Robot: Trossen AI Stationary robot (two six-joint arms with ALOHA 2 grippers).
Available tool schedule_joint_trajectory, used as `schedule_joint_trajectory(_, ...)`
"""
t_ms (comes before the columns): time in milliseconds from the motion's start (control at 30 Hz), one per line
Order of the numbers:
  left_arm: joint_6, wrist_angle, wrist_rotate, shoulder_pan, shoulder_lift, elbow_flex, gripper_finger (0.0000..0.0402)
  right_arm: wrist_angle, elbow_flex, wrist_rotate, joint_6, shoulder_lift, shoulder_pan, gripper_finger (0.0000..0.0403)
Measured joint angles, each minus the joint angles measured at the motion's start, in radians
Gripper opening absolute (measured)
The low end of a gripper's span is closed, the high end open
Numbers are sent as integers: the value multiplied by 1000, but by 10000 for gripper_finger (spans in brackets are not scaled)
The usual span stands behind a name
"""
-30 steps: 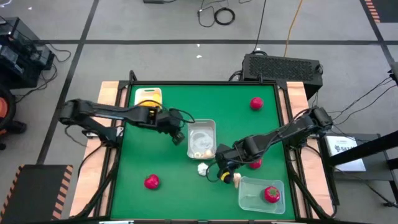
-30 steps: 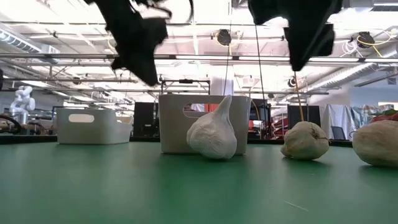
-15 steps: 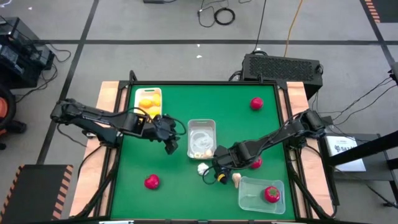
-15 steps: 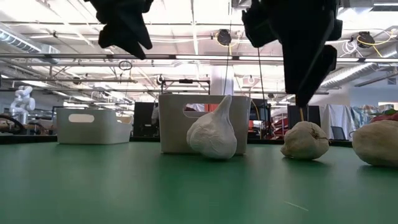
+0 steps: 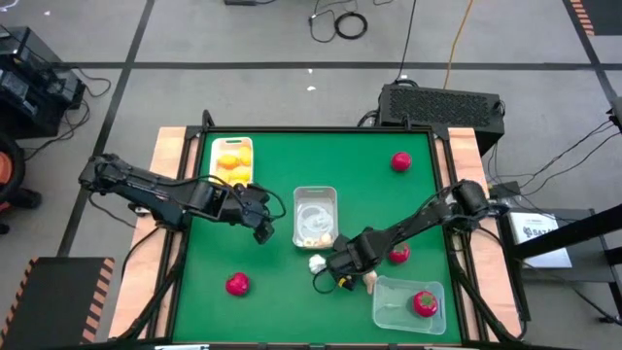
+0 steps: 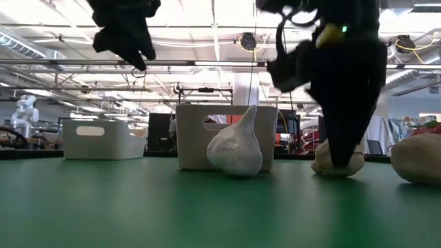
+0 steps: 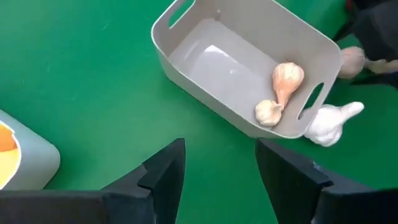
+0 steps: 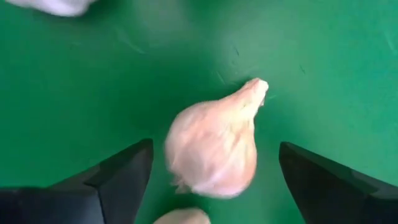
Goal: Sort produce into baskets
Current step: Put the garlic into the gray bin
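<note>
My right gripper [image 8: 211, 180] is open and low over the green table, one finger on each side of a pale pink garlic bulb [image 8: 214, 155] that lies on its side without touching them. A white garlic [image 5: 317, 262] lies nearby. My left gripper [image 7: 221, 168] hangs open and empty above bare table, left of the white basket [image 5: 315, 216], which holds two garlic bulbs [image 7: 280, 90]. A far-left basket [image 5: 233, 160] holds yellow lemons. A clear basket [image 5: 408, 303] near the front right holds a tomato [image 5: 424, 303].
Loose tomatoes lie at the far right [image 5: 400, 161], near left [image 5: 236, 284] and just right of my right arm [image 5: 398, 255]. In the low view another pale bulb [image 6: 417, 157] sits at the right edge. Bare green table lies in the middle left.
My right gripper has come down to the table and a little toward the left, ending around the pink garlic. My left gripper has drawn away from the white basket toward the table's left and near edge, staying high.
</note>
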Motion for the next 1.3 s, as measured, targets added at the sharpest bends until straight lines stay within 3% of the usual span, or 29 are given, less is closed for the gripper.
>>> schedule_joint_trajectory(233, -52, -55, -26, -29, -1, 0, 203, -3, 0, 35, -15, 24, 2, 290)
schedule_joint_trajectory(667, -198, -210, -160, -109, -133, 0, 203, -72, 0, -50, -46, -56, 8, 140)
schedule_joint_trajectory(1000, -260, -260, -238, -163, -173, 0, 203, -32, 0, -49, 1, -290, 3, 146)
schedule_joint_trajectory(1200, -259, -260, -282, -170, -172, 0, 203, 159, 2, 129, -58, -369, -50, 148)
schedule_joint_trajectory(1300, -256, -255, -309, -170, -172, 0, 203, 310, 2, 157, -145, -352, -105, 148)
